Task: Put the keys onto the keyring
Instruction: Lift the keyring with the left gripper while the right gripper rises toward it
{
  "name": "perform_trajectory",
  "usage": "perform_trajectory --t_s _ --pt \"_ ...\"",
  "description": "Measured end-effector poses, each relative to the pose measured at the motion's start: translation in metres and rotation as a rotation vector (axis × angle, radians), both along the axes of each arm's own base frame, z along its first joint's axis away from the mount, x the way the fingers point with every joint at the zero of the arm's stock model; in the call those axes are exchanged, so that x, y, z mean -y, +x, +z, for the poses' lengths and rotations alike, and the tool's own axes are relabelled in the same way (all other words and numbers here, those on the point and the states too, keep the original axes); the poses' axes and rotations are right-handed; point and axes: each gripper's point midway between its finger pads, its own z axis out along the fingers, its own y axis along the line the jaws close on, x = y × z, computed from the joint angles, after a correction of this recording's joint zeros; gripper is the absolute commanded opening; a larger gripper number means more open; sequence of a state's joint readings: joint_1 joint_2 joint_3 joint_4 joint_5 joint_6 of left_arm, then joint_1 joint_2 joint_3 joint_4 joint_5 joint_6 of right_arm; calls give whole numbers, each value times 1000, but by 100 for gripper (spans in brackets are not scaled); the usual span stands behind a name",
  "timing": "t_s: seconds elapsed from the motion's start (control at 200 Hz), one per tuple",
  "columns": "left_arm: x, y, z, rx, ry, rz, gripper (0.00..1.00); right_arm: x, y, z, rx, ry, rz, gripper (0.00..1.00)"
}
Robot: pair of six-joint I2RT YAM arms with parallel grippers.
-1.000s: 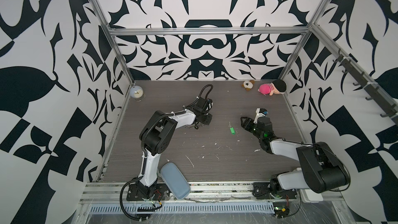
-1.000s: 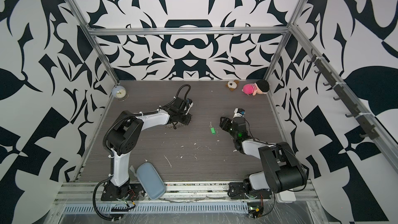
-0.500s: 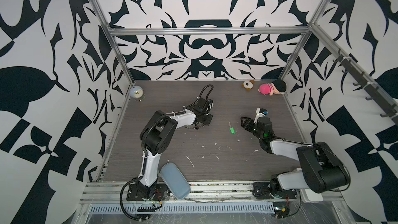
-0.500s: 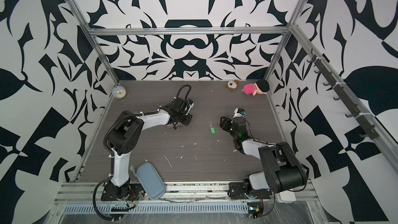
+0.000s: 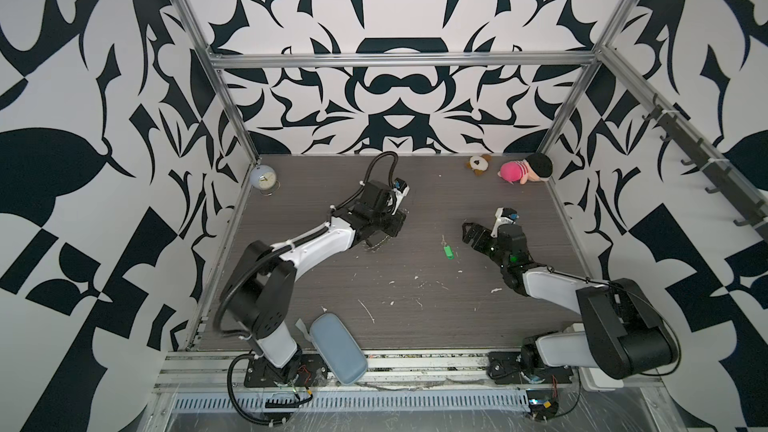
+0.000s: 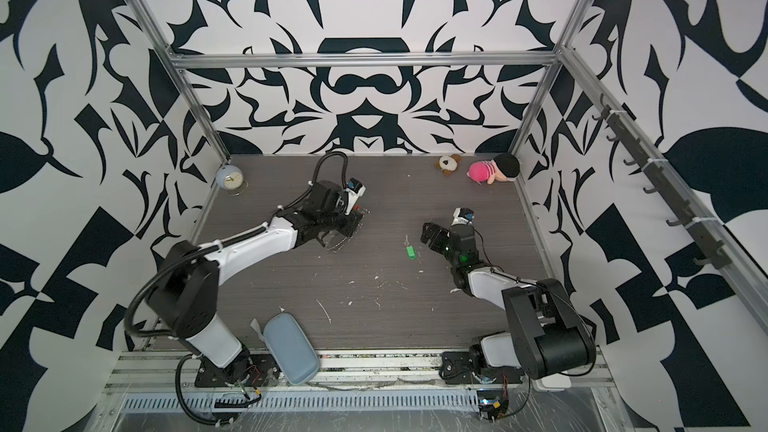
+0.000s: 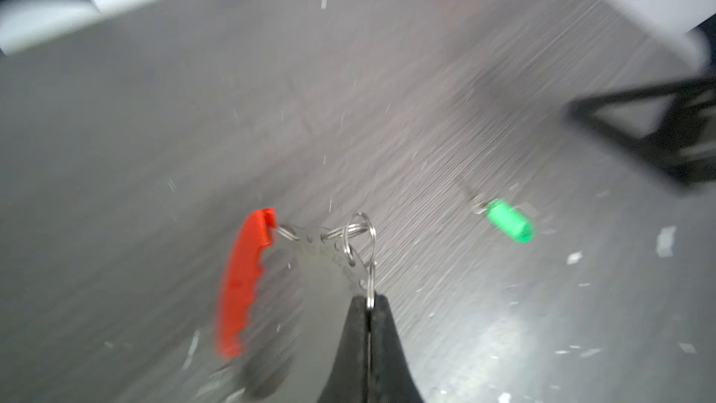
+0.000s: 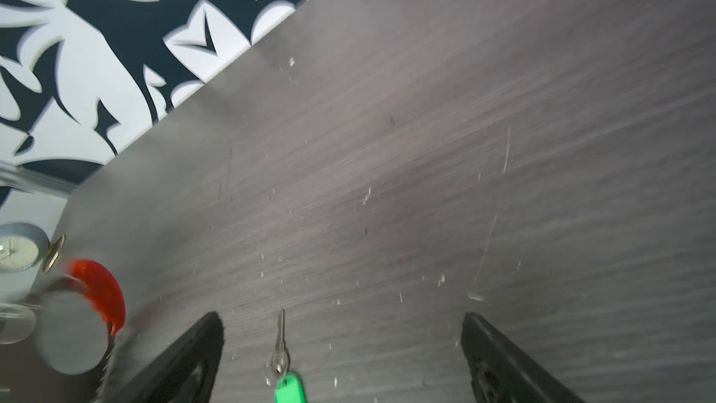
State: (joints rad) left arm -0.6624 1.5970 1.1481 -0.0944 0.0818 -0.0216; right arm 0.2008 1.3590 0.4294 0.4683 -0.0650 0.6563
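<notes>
Comparing with a second ago: the left fingers (image 7: 358,331) have been clenched on a small ring of the keyring (image 7: 238,284), and the right fingers (image 8: 201,346) spread wide by the key (image 5: 447,250), which is left lying mid-frame on the worktop (image 5: 415,317) in a top view. Pickup's probably next.

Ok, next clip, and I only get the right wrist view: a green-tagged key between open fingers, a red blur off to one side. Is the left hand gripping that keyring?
Observer: Yes. The left wrist view shows the left hand shut on a small silver ring of the keyring.
Operator: Anything else lying around?
Observer: In both top views a pink plush doll lies in the far right corner.
Operator: And at the near edge?
Observer: A blue-grey case lies there, on the left side.
</notes>
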Motion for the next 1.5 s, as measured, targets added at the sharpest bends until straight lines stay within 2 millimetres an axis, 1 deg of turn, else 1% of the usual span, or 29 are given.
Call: perform_trajectory --t_s 0.05,0.085,0.125,0.175,0.295,0.335,0.425,0.54,0.595,0.66,0.725,0.8,0.915,1.045,1.175,1.29,1.355,1.5 --pt "0 -6 23 34 -38 -21 0 -5 -1 3 -34 16 29 85" --pt "1 -10 35 52 -59 -36 0 -10 -1 10 -49 31 53 80" --pt "1 -14 47 68 -83 -54 0 -15 -2 23 -50 51 79 76" --pt "2 -18 60 80 -112 -78 0 -23 -3 46 -31 74 124 73" --pt "7 -27 76 76 -168 -135 0 -42 -9 106 35 132 224 68" --pt "9 -29 81 72 -187 -153 0 -51 -13 127 60 142 265 68" --pt "14 -34 94 67 -226 -198 0 -73 -23 166 100 161 351 66" --pt "16 -44 110 71 -267 -249 0 -98 -29 209 148 193 446 52" --pt "16 -50 119 80 -287 -272 0 -109 -29 225 156 214 472 43" --pt "15 -57 132 102 -313 -296 0 -122 -27 241 162 237 502 38" --pt "13 -62 144 125 -335 -313 0 -136 -24 253 163 259 528 34" --pt "9 -66 156 148 -359 -331 0 -153 -22 260 156 286 558 30" --pt "2 -64 168 162 -398 -339 0 -175 -22 259 126 336 594 28" --pt "-8 -54 185 172 -475 -327 0 -191 -21 254 94 366 613 27" --pt "-17 -48 201 187 -536 -324 0 -193 -21 257 93 367 608 27" --pt "-22 -44 207 177 -572 -323 0 -191 -19 266 106 354 593 28" --pt "-24 -41 210 170 -592 -320 0 -189 -18 276 121 345 591 28" --pt "-27 -36 215 154 -637 -324 0 -192 -13 315 202 322 615 27"
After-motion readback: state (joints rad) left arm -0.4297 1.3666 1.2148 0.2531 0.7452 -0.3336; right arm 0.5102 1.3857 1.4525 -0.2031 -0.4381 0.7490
